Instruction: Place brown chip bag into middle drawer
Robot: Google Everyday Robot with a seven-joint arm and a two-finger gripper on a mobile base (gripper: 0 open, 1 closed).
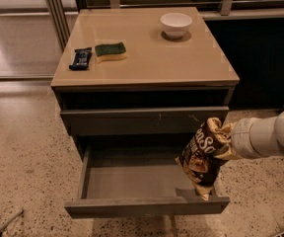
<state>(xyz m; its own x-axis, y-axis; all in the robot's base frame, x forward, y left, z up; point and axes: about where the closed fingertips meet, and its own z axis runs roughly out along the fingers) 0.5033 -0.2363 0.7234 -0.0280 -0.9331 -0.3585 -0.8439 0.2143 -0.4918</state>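
Observation:
The brown chip bag [203, 158] hangs upright from my gripper [223, 136], which is shut on the bag's upper end. The white arm reaches in from the right edge. The bag's lower end dips into the right front corner of the middle drawer [132, 182], close to the right side wall. The drawer is pulled out and its grey floor is bare. Whether the bag touches the floor is hidden behind the drawer front [147, 207].
The cabinet top [181, 58] carries a white bowl [176, 23], a green-yellow sponge [110, 51] and a small dark snack bar [80, 58]. A shut, scratched drawer front [142, 120] sits above the open drawer. Speckled floor lies all around, with a railing behind.

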